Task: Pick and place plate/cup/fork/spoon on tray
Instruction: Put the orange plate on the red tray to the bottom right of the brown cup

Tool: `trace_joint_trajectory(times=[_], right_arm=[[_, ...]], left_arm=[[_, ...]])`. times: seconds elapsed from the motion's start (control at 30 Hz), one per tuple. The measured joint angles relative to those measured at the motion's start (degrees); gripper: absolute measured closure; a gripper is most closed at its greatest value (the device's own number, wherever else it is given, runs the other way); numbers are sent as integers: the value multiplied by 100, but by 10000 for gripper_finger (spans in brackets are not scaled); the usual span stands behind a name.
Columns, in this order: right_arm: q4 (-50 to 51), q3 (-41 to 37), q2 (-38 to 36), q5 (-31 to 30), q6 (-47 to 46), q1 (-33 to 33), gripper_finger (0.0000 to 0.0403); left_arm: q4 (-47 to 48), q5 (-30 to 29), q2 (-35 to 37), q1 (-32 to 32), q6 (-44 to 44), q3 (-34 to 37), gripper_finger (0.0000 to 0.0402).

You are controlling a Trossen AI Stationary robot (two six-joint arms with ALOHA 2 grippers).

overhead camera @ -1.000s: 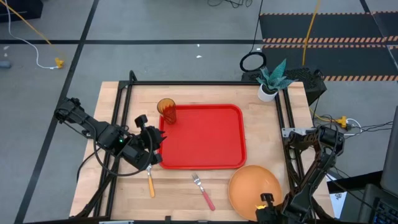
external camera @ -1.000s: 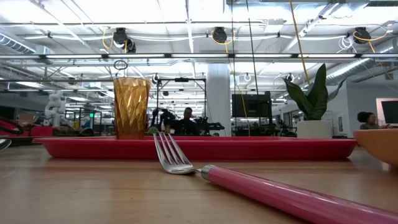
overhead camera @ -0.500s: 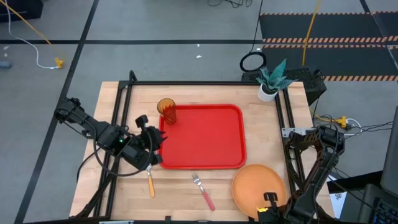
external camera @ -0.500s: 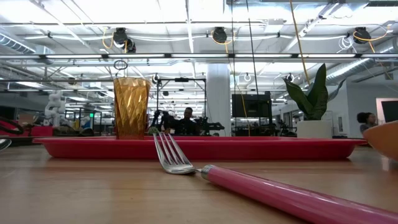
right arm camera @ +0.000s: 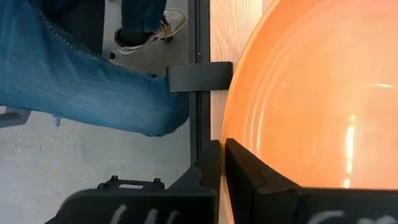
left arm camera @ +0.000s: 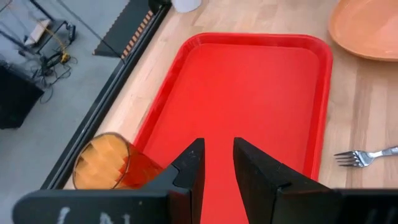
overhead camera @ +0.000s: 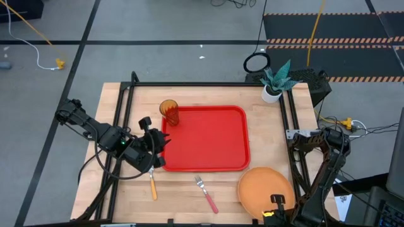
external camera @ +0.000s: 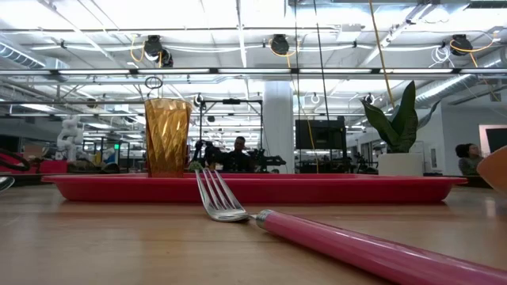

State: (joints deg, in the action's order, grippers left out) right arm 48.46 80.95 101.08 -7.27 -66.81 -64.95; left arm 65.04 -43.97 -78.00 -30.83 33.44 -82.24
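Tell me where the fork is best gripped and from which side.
Probably the pinkish-red handle of the fork, taken from straight above with the claw's fingers across its width. It lies flat on the bare table just off the tray, tines toward the tray, and the handle is its thickest part, with clear wood on both sides. The spoon lies well apart.

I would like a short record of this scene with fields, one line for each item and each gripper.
tray: large flat red plastic tray, mid-table
cup: amber translucent plastic tumbler, upright at the tray's far left corner
plate: large round orange plastic plate, off the tray, near right
fork: pink-handled metal fork, on the wood before the tray
spoon: orange-handled spoon, near left, partly under the left arm
left gripper: open, above the tray's left edge
right gripper: shut on the plate's rim
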Motion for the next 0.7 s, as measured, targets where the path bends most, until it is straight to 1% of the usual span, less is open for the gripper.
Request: trace_joint_trajectory(times=[0.07, 0.2, 0.33, 0.53, 0.7], right_arm=[[14, 0, 0, -2, -4, 0, 402], [2, 0, 0, -21, -2, -2, 402], [-44, 0, 0, -169, -4, -2, 402], [-126, -41, -3, -211, 5, -2, 402], [-599, -422, -9, -175, 2, 0, 402]], left_arm=[[-288, 116, -52, -8, -271, 0, 314], [-1014, 565, -241, -86, -1050, 4, 314], [-1504, 697, -449, -167, -1623, 2, 314], [-1585, 700, -602, -194, -1830, 4, 314], [-1579, 698, -599, -194, -1815, 2, 314]])
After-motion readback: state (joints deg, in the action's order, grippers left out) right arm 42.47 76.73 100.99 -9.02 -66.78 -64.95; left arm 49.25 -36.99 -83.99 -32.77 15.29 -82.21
